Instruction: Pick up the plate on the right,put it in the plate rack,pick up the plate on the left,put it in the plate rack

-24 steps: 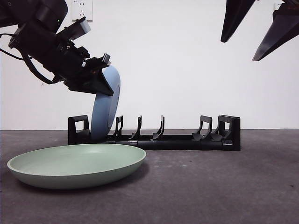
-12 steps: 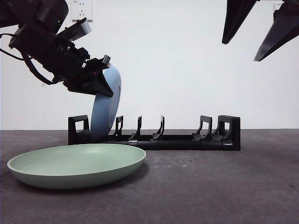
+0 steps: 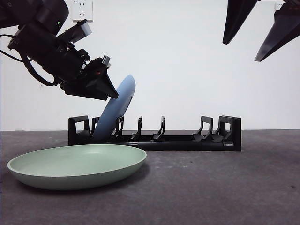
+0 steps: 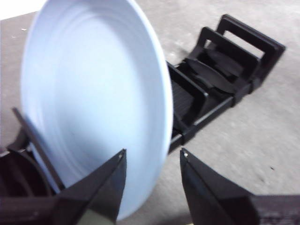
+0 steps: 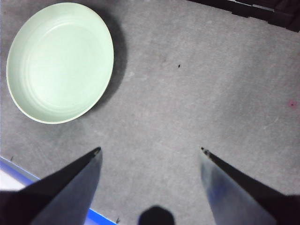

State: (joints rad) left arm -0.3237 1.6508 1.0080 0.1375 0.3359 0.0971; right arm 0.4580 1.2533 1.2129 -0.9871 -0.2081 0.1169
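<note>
- The worktop (image 3: 225,187) is a dark grey, slightly speckled surface that runs back to a white wall (image 3: 187,70) carrying a socket (image 3: 82,9) near its top.
- The left arm (image 3: 42,42) is a big dark mass that reaches in from the upper left corner of the front view and slopes down toward the rack's left end.
- The green plate (image 3: 77,165) lies flat on the worktop near its front left, right way up, apart from the rack behind it; the right wrist view shows it (image 5: 60,61) whole and untouched.
- The plate rack (image 3: 154,133) is a long low black piece lying across the worktop's back part, with blocky ends and upright curved dividers between them.
- The blue plate (image 3: 115,110) stands on its edge in a slot at the rack's left end and tilts to the right, its lower rim down among the dividers; in the left wrist view it (image 4: 98,98) shows its pale hollow face.
- The left gripper (image 4: 152,161) has its 2 jaws spread apart on either side of the blue plate's rim, with a visible gap at 1 jaw.
- The right gripper (image 5: 150,151) hangs high over the worktop with its 2 jaws wide apart and nothing between them.
</note>
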